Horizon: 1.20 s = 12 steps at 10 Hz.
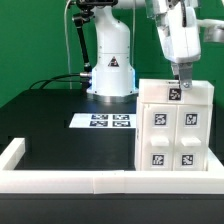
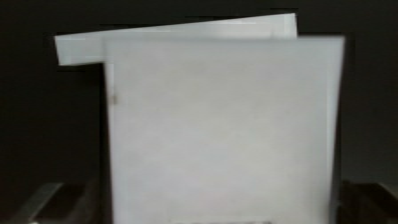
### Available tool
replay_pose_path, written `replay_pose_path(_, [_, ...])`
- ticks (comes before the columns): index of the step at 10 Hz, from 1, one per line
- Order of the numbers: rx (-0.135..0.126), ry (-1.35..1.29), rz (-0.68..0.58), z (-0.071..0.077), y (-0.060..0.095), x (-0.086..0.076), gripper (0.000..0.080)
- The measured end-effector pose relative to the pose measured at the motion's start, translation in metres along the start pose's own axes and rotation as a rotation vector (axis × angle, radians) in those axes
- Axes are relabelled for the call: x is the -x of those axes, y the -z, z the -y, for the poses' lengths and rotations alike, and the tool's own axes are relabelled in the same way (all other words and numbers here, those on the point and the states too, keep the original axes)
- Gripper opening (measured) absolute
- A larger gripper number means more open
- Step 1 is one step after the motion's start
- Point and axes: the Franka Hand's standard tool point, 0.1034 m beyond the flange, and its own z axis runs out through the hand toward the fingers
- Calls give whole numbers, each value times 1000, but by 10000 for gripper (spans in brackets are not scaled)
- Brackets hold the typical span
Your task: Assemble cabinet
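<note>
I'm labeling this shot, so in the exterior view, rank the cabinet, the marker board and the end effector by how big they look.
1. Cabinet, clearly largest.
2. End effector.
3. Marker board, smallest.

cabinet (image 1: 175,125): matte white, black-and-white square tags on front panels and top; plain pale white in wrist view (image 2: 222,125). Table (image 1: 60,120) black with white rim (image 1: 60,178). Marker board (image 1: 103,121) white with black tags; arm (image 1: 112,55) white.
</note>
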Motion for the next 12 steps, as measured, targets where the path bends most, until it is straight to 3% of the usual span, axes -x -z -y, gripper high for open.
replay_pose_path(1, [-4,38,3,1,3,1,757])
replay_pose_path(4, [-18,114,19,3,14,5,798])
replay_pose_path(7, [-5,169,20,1,11,5,797])
replay_pose_path(8, [56,308,17,-3,11,6,797])
replay_pose_path(9, [97,434,25,-1,14,8,797])
replay_pose_path(12, [130,735,61,4,19,11,797])
